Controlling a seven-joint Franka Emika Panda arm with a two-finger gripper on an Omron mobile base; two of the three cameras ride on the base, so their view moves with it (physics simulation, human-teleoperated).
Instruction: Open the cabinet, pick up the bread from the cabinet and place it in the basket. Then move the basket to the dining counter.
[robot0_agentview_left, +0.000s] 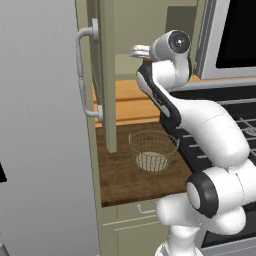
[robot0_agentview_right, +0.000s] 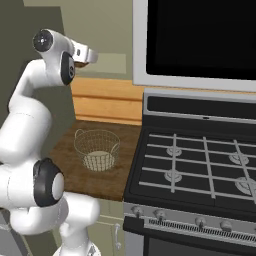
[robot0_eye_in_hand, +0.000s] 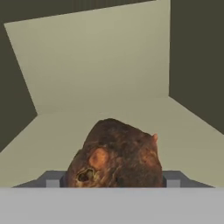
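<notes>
Bread (robot0_eye_in_hand: 114, 154) between spread gripper (robot0_eye_in_hand: 113, 180) fingers inside unmarked cabinet (robot0_agentview_left: 106, 75), grip unclear.

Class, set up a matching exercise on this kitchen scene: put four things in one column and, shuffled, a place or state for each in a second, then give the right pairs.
1. orange-brown rounded bread
2. pale cream wire-mesh basket
3. olive-beige cabinet door with curved silver handle
4. black stove

A. swung open
B. on the dark wood worktop, empty
C. on the cabinet shelf, between the finger tips
D. beside the worktop

Pairs: 1-C, 2-B, 3-A, 4-D
</notes>
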